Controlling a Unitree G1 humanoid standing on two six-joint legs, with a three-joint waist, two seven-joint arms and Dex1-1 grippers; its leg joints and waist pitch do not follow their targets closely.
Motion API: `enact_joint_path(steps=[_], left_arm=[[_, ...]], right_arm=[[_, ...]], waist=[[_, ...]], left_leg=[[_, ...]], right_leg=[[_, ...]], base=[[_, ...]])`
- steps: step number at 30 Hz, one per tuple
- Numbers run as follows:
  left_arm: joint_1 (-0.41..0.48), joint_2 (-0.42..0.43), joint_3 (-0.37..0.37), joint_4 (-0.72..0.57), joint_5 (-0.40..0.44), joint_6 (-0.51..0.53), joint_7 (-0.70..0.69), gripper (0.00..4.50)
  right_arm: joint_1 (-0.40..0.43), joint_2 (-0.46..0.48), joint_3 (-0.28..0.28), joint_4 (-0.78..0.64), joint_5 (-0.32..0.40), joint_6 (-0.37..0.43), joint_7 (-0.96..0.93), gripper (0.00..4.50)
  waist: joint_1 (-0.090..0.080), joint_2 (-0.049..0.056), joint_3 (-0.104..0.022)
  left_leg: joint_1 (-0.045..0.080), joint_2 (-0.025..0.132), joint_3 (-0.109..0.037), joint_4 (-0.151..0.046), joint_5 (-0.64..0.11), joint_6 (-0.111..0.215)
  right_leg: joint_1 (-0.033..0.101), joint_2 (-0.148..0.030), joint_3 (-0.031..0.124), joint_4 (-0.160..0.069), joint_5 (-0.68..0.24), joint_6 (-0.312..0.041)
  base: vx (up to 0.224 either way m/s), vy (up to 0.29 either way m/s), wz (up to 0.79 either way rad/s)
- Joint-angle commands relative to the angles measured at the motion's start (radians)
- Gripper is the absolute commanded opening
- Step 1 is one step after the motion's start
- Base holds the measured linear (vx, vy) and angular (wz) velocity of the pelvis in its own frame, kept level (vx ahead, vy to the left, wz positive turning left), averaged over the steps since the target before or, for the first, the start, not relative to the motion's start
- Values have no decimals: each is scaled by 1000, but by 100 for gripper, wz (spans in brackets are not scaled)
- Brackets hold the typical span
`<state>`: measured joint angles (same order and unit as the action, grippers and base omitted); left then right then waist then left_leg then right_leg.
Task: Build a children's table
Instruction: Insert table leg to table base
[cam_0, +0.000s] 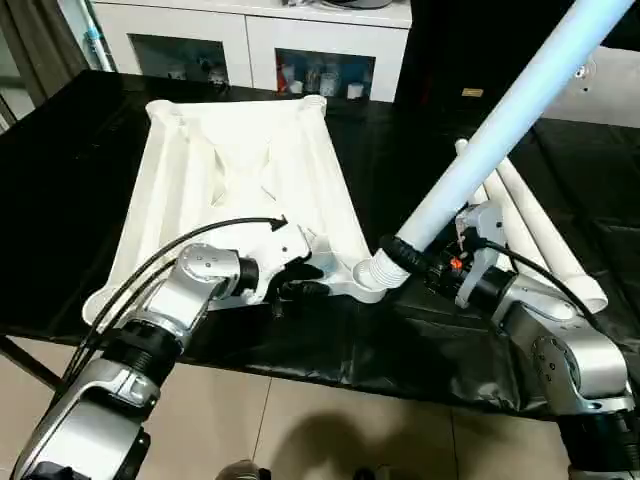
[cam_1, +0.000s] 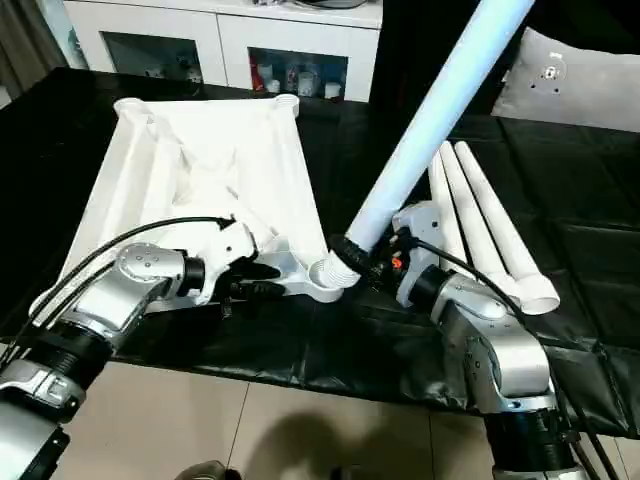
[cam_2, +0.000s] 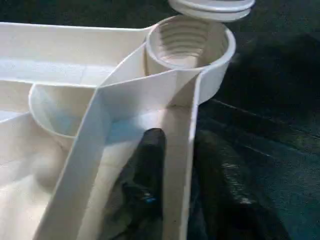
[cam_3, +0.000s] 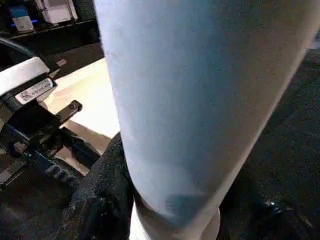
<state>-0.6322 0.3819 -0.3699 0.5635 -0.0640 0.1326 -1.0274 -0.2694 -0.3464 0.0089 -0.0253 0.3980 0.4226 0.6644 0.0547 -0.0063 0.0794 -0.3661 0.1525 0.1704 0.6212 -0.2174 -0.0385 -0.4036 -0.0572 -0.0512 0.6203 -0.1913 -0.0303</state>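
Right wrist view: leg clamped by right gripper, fingertips hidden; left gripper pinching tabletop wall.

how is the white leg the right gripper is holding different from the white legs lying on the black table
The held white tube leg slants steeply upward, while the three spare white tube legs lie flat side by side on the black-covered table. The held one's threaded collar end sits at the tabletop's near corner socket; the spare ones touch no socket. All are long, white and tapered.

Table top white matt plastic; leg smooth; work table glossy black sheet.
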Motion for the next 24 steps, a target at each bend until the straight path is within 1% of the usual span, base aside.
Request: enact_joint_path(steps=[1,4,6,8,10,11,12,13,14,15,16,17,18,19,20,21,22,23,24], left_arm=[[8,-3,-15,14,17,6,-18,68],[8,-1,-17,17,22,4,-21,47],[10,3,-26,23,39,-6,-29,23],[12,4,-29,23,48,-12,-33,14],[13,6,-35,24,57,-22,-37,1],[16,13,-46,22,70,-36,-43,0],[17,14,-48,21,73,-39,-44,0],[22,14,-40,9,67,-43,-45,0],[22,14,-40,8,66,-43,-45,0],[24,14,-37,3,64,-47,-48,0],[25,14,-35,0,62,-49,-50,0],[36,27,-40,-19,70,-80,-72,0],[44,40,-48,-30,80,-100,-86,0],[51,50,-55,-37,90,-114,-98,0],[53,54,-58,-40,93,-119,-102,0],[59,60,-60,-48,96,-128,-106,0],[63,61,-59,-52,94,-133,-106,0],[65,60,-56,-54,90,-135,-106,0],[70,59,-50,-63,80,-139,-110,0]], right_arm=[[-8,-6,1,-21,7,2,12,189],[-8,-6,2,-21,7,3,15,189],[-9,-9,7,-22,7,8,23,189],[-11,-12,12,-22,7,12,29,189],[-13,-15,18,-23,7,17,35,189],[-17,-21,28,-25,7,28,47,189],[-18,-22,30,-25,7,30,50,189],[-25,-26,38,-24,5,35,58,189],[-25,-26,39,-24,4,35,59,189],[-27,-26,40,-24,4,37,60,189],[-29,-26,41,-24,4,38,61,189],[-40,-26,46,-20,3,47,69,189],[-47,-29,55,-18,0,53,79,189],[-52,-34,64,-16,-3,59,87,189],[-54,-36,69,-15,-4,61,91,189],[-58,-42,82,-14,-7,71,101,189],[-60,-46,92,-13,-9,78,109,189],[-61,-48,98,-13,-10,81,112,189],[-63,-51,108,-8,-16,83,116,189]], waist=[[1,2,-65],[1,2,-65],[1,2,-65],[0,0,-67],[0,1,-67],[-1,0,-70],[-1,0,-70],[-3,-3,-72],[-3,-4,-72],[-2,-1,-70],[-2,-2,-69],[-2,-2,-69],[-2,-7,-72],[-5,-4,-71],[-6,-6,-73],[-8,-4,-73],[-7,-6,-73],[-6,-5,-73],[-5,-7,-74]], left_leg=[[8,77,-27,-84,-111,37],[7,76,-26,-84,-106,41],[7,77,-26,-85,-112,41],[8,78,-27,-85,-108,43],[8,78,-27,-85,-99,44],[7,79,-27,-85,-77,51],[6,79,-28,-84,-72,53],[7,79,-26,-83,-68,60],[6,78,-26,-82,-66,61],[7,79,-25,-83,-71,63],[7,79,-25,-83,-81,60],[7,79,-25,-83,-82,58],[6,80,-26,-83,-79,57],[5,80,-27,-85,-71,57],[7,81,-26,-84,-70,57],[8,80,-24,-83,-66,60],[8,80,-24,-82,-62,62],[8,80,-24,-82,-60,62],[7,81,-24,-81,-55,63]], right_leg=[[58,-100,59,-75,-150,-234],[59,-100,59,-75,-145,-235],[59,-101,59,-77,-163,-231],[59,-100,58,-77,-157,-229],[60,-101,58,-75,-144,-232],[62,-101,57,-70,-104,-240],[62,-101,57,-69,-92,-243],[63,-101,57,-68,-78,-248],[63,-102,57,-67,-77,-249],[61,-103,58,-70,-92,-250],[62,-103,58,-72,-111,-248],[62,-104,58,-72,-117,-247],[64,-105,58,-71,-122,-243],[63,-103,58,-70,-116,-241],[62,-102,57,-68,-110,-241],[61,-102,58,-68,-100,-243],[61,-102,58,-67,-97,-245],[61,-102,58,-67,-95,-246],[63,-104,58,-65,-89,-248]], base=[[0,0,0],[0,0,0],[0,0,0],[0,0,0],[0,0,0],[0,0,0],[0,0,0],[0,0,0],[0,0,0],[0,0,0],[0,0,0],[0,0,0],[0,0,0],[0,0,0],[0,0,0],[0,0,0],[0,0,0],[0,0,0],[0,0,0]])
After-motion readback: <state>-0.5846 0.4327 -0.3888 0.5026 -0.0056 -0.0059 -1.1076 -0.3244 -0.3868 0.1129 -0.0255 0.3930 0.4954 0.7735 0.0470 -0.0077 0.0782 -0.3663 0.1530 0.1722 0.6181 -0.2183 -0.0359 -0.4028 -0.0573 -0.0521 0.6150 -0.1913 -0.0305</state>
